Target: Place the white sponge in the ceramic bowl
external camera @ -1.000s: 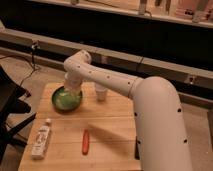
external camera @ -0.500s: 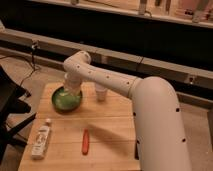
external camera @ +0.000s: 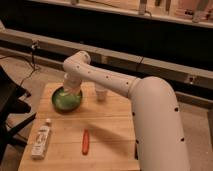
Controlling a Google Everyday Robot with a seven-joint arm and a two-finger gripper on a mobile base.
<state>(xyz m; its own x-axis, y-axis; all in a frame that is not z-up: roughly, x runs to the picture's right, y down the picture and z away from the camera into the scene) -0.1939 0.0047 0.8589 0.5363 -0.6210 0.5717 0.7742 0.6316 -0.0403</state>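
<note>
The white arm (external camera: 150,107) reaches from the near right across the wooden table (external camera: 112,132) to its far left corner, where it bends down over the green bowl (external camera: 66,99). The gripper (external camera: 68,88) hangs right above the bowl, over its middle, and its lower end is hidden against the bowl's inside. The sponge cannot be made out anywhere in this view; if it is at the gripper or in the bowl, the arm covers it.

Just right of the bowl, at the far edge of the table, stands a small white cup (external camera: 101,93), partly behind the arm. On the near left lies a white tube (external camera: 41,140) with dark print along its side; the writing is too small to read. An orange-red stick (external camera: 85,141), perhaps a carrot, lies near the middle of the near half, well apart from the tube and the bowl.
</note>
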